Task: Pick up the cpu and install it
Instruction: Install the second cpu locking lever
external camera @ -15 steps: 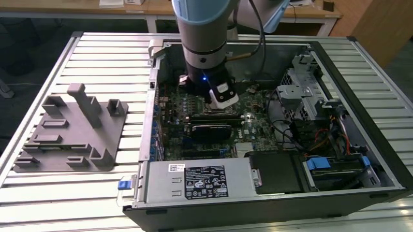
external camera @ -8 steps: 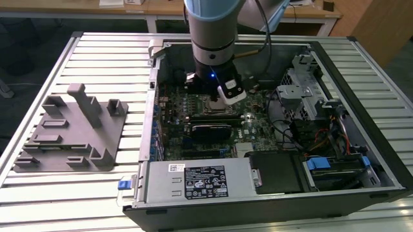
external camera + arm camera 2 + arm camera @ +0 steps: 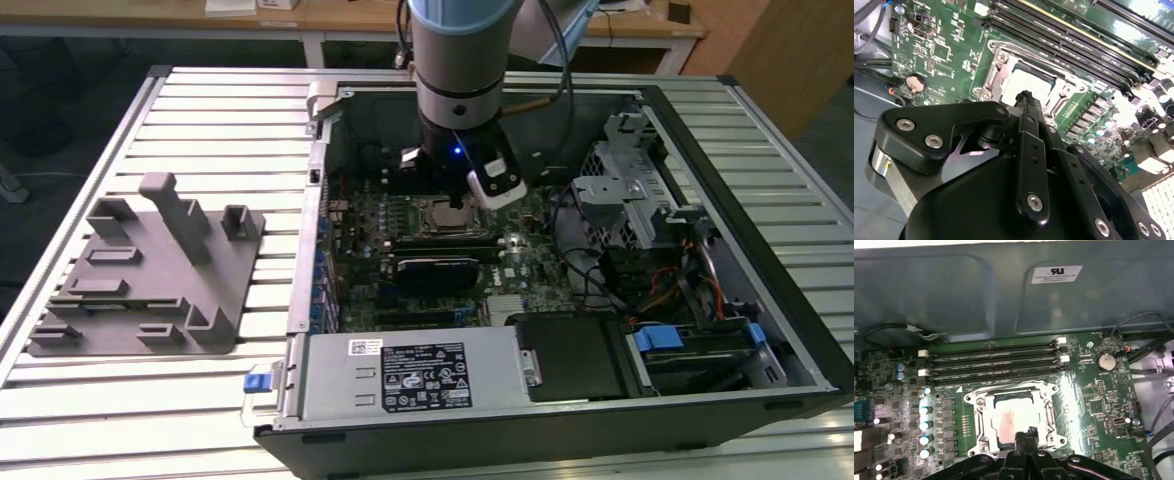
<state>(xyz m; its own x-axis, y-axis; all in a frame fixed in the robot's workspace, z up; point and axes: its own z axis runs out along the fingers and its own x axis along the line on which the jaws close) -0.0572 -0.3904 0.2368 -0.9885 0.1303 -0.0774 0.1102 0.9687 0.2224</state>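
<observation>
Already the cpu [image 3: 1016, 421] lies flat inside the socket frame [image 3: 1013, 391] on the motherboard [image 3: 1094, 390], my pincer [image 3: 1026, 434] pressed together and empty just above it; I judge it light, stiff, slick-topped and fragile underneath, best gripped by opposite edges.

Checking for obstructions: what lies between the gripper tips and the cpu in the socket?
Nothing visible: in both wrist views the shut gripper hangs just over the cpu, seated inside the socket frame.
</observation>
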